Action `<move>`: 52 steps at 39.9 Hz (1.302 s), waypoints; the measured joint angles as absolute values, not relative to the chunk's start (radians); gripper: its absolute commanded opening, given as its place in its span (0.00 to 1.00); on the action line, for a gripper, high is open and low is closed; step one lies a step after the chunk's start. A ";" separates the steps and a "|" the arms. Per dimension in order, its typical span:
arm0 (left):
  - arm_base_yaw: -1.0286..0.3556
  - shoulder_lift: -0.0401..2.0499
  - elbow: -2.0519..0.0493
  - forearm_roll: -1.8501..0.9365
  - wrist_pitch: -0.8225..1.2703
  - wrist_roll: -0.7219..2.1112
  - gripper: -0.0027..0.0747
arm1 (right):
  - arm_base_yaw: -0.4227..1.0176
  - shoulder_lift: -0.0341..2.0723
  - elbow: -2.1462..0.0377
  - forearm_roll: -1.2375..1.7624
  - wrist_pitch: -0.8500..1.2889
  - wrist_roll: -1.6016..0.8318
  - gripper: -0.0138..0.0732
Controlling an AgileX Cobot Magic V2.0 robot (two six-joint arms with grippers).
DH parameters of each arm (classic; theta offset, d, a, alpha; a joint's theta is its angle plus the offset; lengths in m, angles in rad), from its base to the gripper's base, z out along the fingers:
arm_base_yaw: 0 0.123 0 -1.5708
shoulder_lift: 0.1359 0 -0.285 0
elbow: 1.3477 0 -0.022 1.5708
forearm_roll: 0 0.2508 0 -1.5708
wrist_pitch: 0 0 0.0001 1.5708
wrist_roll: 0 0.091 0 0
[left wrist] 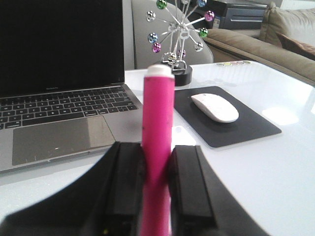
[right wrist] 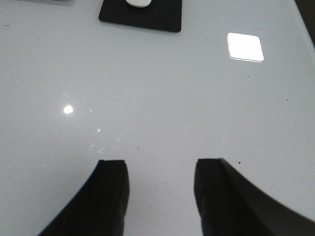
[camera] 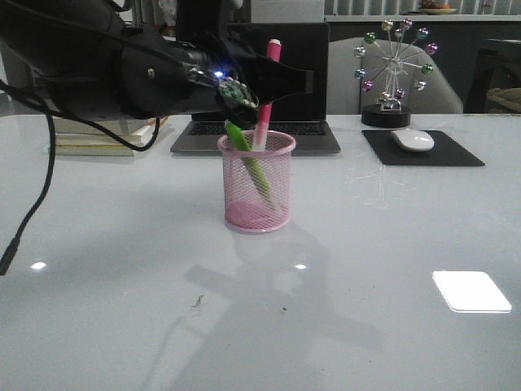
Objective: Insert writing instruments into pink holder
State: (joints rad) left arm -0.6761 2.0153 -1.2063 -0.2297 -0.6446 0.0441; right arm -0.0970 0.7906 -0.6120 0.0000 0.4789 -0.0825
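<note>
The pink holder [camera: 256,183] stands on the white table at the middle of the front view, just ahead of the laptop. A lime green marker [camera: 248,159] leans inside it. My left gripper [camera: 273,81] is shut on the pink marker [camera: 266,106], which stands nearly upright with its lower tip inside the holder's rim. In the left wrist view the pink marker [left wrist: 157,147] rises between the two black fingers [left wrist: 184,182], whitish end up. My right gripper [right wrist: 158,169] is open over bare table, away from the holder, and does not show in the front view.
An open laptop [camera: 256,134] sits right behind the holder. A white mouse [camera: 413,140] lies on a black pad [camera: 419,148] at the back right, beside a ball ornament [camera: 392,73]. Books [camera: 106,134] lie at the back left. The left arm's cable [camera: 32,204] hangs at the left.
</note>
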 measured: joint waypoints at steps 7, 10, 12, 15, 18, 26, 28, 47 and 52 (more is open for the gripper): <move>-0.687 2.015 -1.206 -0.224 -0.654 0.043 0.51 | -0.097 0.791 -0.612 -0.012 0.479 -0.083 0.65; -0.689 2.015 -1.206 -0.224 -0.654 0.042 0.52 | -0.097 0.791 -0.612 -0.016 0.479 -0.083 0.65; -0.689 2.015 -1.206 -0.224 -0.654 0.042 0.52 | -0.097 0.791 -0.612 -0.017 0.479 -0.083 0.65; -0.689 2.015 -1.206 -0.224 -0.656 0.042 0.52 | -0.097 0.791 -0.612 -0.018 0.479 -0.083 0.65; -0.689 2.013 -1.206 -0.223 -0.656 0.042 0.52 | -0.097 0.791 -0.612 -0.018 0.479 -0.083 0.65; -0.653 1.910 -1.202 -0.215 -0.568 0.106 0.52 | -0.097 0.791 -0.612 -0.018 0.480 -0.083 0.65; -0.626 1.861 -1.202 -0.215 -0.499 0.113 0.52 | -0.097 0.791 -0.612 -0.018 0.480 -0.083 0.65; -0.267 1.383 -1.202 -0.128 -0.030 0.121 0.52 | -0.097 0.791 -0.612 -0.019 0.476 -0.083 0.65; -0.189 1.258 -1.202 -0.070 0.152 0.121 0.52 | -0.097 0.791 -0.612 -0.019 0.476 -0.083 0.65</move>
State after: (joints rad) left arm -0.1893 1.2584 -1.2016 -0.0702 0.1518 0.1214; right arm -0.0970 0.7906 -0.6120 -0.0194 0.4763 -0.0825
